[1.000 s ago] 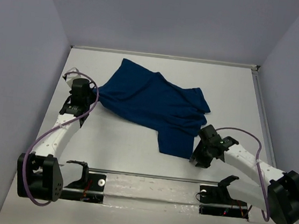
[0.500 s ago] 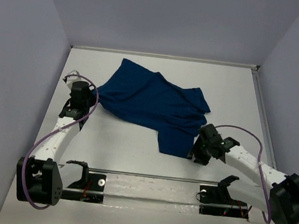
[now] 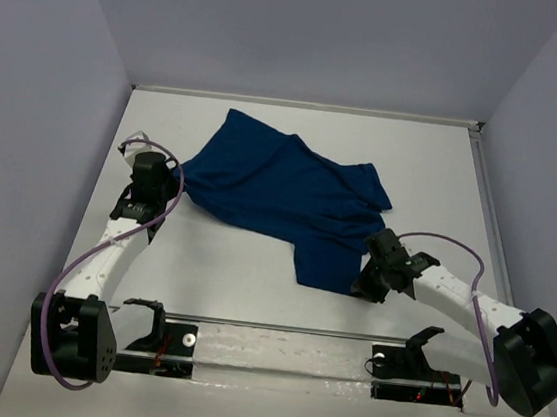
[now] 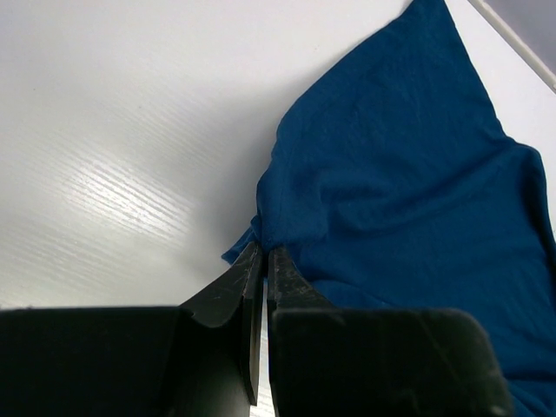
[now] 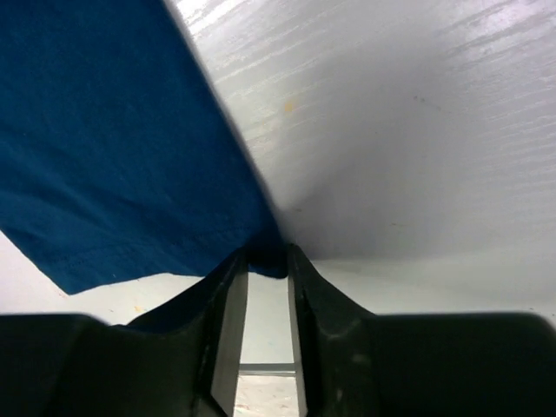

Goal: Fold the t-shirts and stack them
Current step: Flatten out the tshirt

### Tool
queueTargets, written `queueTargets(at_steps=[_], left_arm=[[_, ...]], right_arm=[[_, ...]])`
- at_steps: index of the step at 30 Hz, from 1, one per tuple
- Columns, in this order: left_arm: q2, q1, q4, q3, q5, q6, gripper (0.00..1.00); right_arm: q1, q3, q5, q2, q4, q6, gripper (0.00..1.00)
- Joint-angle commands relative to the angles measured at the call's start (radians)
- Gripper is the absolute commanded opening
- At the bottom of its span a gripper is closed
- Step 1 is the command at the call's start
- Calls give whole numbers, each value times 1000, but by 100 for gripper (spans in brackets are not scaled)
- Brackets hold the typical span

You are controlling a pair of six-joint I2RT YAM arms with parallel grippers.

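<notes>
Left wrist: t-shirt [image 4: 408, 200] edge in left end effector [image 4: 263, 252], open table [image 4: 113, 130] leftward.

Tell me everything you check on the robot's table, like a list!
Surface: white table, bare around the cloth.
Job's things: one dark blue t-shirt, lying rumpled and unfolded towards the far side; no stack made.
Clutter: nothing seen.
Grippers: left gripper, jaws shut on the t-shirt's left corner. Right gripper, jaws partly apart with the near hem corner between the tips; a firm grip cannot be told.
Cables: purple cables loop along both arms, clear of the cloth.
Surroundings: pale lilac walls on three sides.
</notes>
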Motion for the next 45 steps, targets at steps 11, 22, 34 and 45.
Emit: queueTargets(at_steps=[11, 22, 34, 45], left_arm=[[-19, 6, 21, 20, 65, -35, 0], [30, -175, -175, 757, -19, 26, 0], [82, -175, -324, 1314, -108, 118, 0], [172, -68, -280, 1066, -12, 64, 0]], right_arm=[[10, 75, 164, -18, -6, -59, 0], [10, 1242, 630, -94, -532, -496, 0], [10, 2007, 719, 130, -275, -990, 0], [-184, 1937, 498, 371, -40, -1111, 0]])
